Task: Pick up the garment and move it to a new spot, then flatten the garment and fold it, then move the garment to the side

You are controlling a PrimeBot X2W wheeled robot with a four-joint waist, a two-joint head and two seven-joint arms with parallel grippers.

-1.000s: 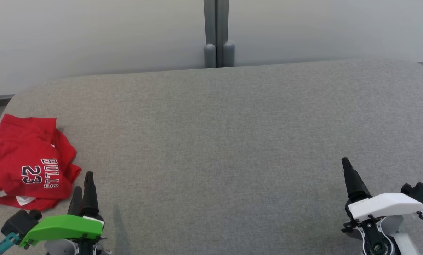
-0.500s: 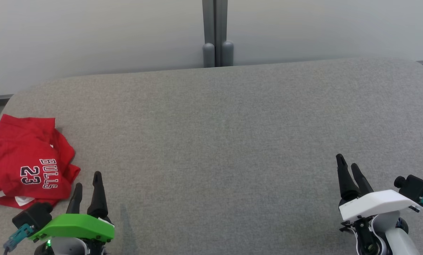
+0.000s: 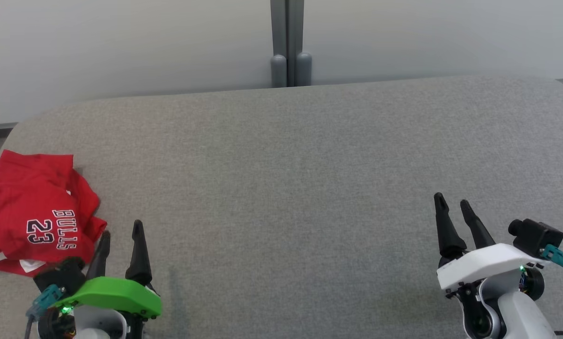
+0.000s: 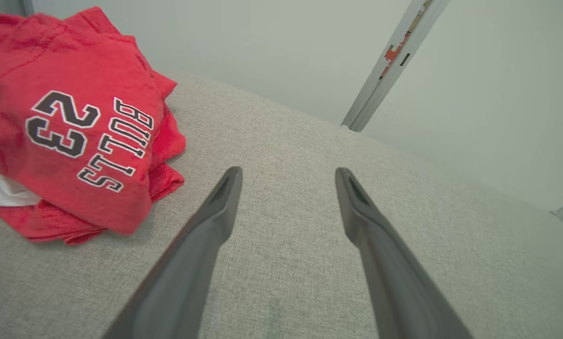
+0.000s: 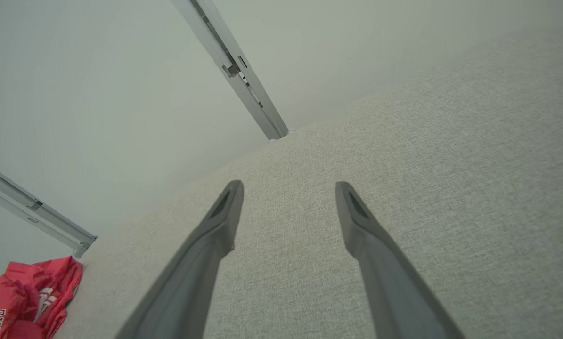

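The garment (image 3: pixel 31 212) is a red jersey printed "BULLS 23", lying folded and rumpled at the left edge of the grey padded table (image 3: pixel 290 179). It also shows at the upper left in the left wrist view as the garment (image 4: pixel 64 122), and at the bottom left in the right wrist view as the garment (image 5: pixel 27 301). My left gripper (image 3: pixel 121 228), under a green cover, hovers open just right of the jersey's near corner with nothing between its fingers. My right gripper (image 3: pixel 451 200), under a white cover, stands open and empty over the table's right side.
A grey post (image 3: pixel 288 44) stands against the pale wall behind the table's far edge. The table's rounded corners lie at the far left and far right. Bare grey cloth spans the whole stretch between the two grippers.
Both grippers have moved forward over the table. The left one has turned so its two fingers now show spread apart; the right one has shifted slightly left. The jersey has not moved.
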